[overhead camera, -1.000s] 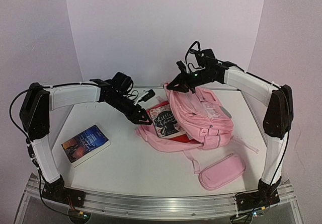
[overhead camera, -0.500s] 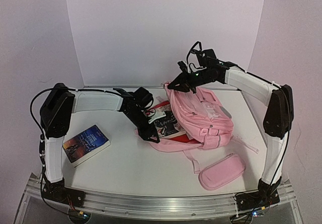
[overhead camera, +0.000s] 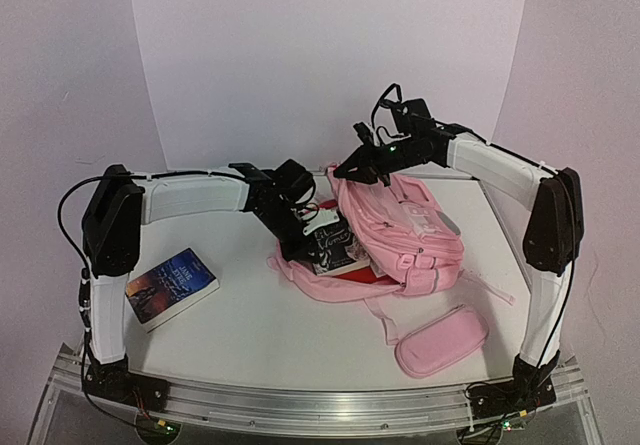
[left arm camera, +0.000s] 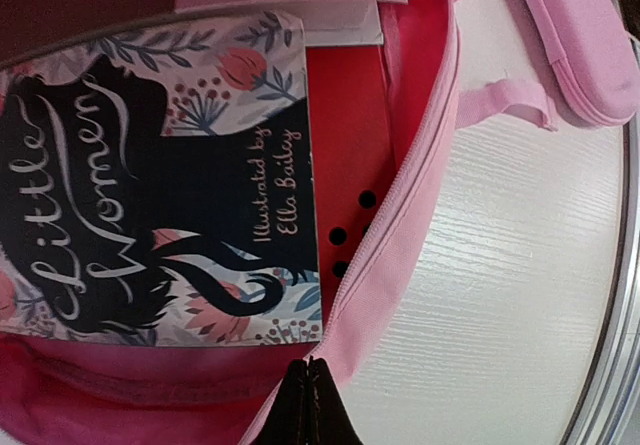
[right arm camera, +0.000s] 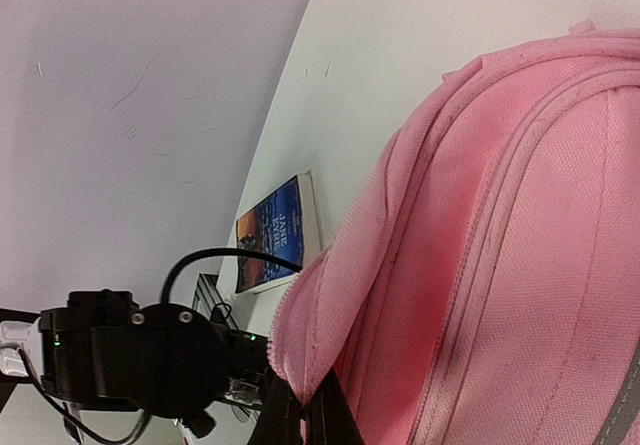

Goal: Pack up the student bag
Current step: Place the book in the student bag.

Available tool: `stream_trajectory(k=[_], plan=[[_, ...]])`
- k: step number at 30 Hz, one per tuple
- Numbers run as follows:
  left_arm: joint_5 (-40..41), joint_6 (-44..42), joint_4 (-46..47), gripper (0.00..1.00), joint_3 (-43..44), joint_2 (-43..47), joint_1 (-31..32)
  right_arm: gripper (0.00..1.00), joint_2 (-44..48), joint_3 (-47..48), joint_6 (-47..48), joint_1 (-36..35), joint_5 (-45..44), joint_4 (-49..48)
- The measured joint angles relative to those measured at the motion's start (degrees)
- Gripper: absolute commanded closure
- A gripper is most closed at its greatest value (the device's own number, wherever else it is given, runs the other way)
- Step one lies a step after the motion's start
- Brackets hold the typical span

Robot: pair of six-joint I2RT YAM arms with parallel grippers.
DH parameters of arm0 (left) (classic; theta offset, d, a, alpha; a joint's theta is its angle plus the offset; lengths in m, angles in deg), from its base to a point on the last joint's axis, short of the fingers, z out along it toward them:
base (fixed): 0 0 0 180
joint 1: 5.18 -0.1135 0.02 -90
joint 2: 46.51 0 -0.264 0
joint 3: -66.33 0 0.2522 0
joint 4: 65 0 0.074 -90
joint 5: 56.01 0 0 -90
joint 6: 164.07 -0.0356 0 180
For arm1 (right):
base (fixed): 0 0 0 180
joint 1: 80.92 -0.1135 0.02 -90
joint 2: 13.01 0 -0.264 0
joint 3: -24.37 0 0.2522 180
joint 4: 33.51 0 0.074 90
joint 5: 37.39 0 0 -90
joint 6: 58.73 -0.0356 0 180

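Observation:
The pink student bag [overhead camera: 410, 230] lies open in the middle of the table. Inside it rest a "Little Women" book [overhead camera: 335, 247] and a red folder [overhead camera: 352, 275]. My left gripper [overhead camera: 299, 238] is shut on the bag's near-left zip rim [left arm camera: 400, 205], its tips [left arm camera: 308, 365] just below the book [left arm camera: 150, 185] and the red folder [left arm camera: 345, 135]. My right gripper [overhead camera: 352, 171] is shut on the bag's upper flap and holds it raised. The right wrist view shows that pink fabric [right arm camera: 500, 265] pinched between its jaws [right arm camera: 304, 401].
A "Jane Eyre" book [overhead camera: 170, 285] lies on the table's left side, also seen as the blue book [right arm camera: 278, 233]. A pink pencil case [overhead camera: 442, 340] sits near the front right, in front of the bag's loose straps [overhead camera: 385, 315]. A metal rail [overhead camera: 320, 400] runs along the near edge.
My left arm swung right to the bag's left rim, and its gripper went from open to shut there. The right arm kept holding the flap in place.

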Motion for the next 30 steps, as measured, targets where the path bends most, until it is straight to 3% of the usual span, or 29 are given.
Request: stream_trajectory(k=[1, 4, 5, 8, 11, 16, 23, 26, 28, 30], plan=[[0.34, 0.08, -0.03, 0.94, 0.39, 0.51, 0.00, 1.00, -0.03, 0.00, 0.00, 0.03, 0.13, -0.05], [1.59, 0.26, -0.20, 0.49, 0.81, 2.25, 0.00, 1.00, -0.05, 0.00, 0.00, 0.23, 0.51, -0.38], [1.92, -0.28, -0.31, 0.43, 0.94, 2.38, 0.00, 1.00, -0.05, 0.00, 0.00, 0.32, 0.60, -0.39], [2.74, -0.89, -1.48, 0.33, 1.24, 2.38, -0.15, 1.00, -0.05, 0.00, 0.00, 0.44, 0.68, -0.35], [2.79, -1.55, -2.53, 0.32, 1.24, 2.17, -0.44, 1.00, -0.05, 0.00, 0.02, 0.44, 0.68, -0.25], [2.90, -2.75, -2.91, 0.38, 0.97, 0.44, -0.70, 1.00, -0.05, -0.07, 0.03, 0.44, 0.66, -0.22], [4.40, -4.51, -3.68, 0.61, 0.83, -4.25, -0.70, 1.00, -0.05, -0.42, 0.15, 0.44, 0.66, -0.27], [4.61, -4.79, -4.59, 0.91, 0.83, -4.53, -0.70, 1.00, -0.05, -0.51, 0.24, 0.44, 0.66, -0.28], [4.83, -5.56, -4.75, 1.00, 0.83, -4.50, -0.67, 1.00, -0.05, -0.52, 0.22, 0.44, 0.66, -0.29], [4.94, -5.55, -4.97, 1.00, 0.94, -4.47, -0.65, 1.00, -0.05, -0.52, 0.22, 0.46, 0.66, -0.29]])
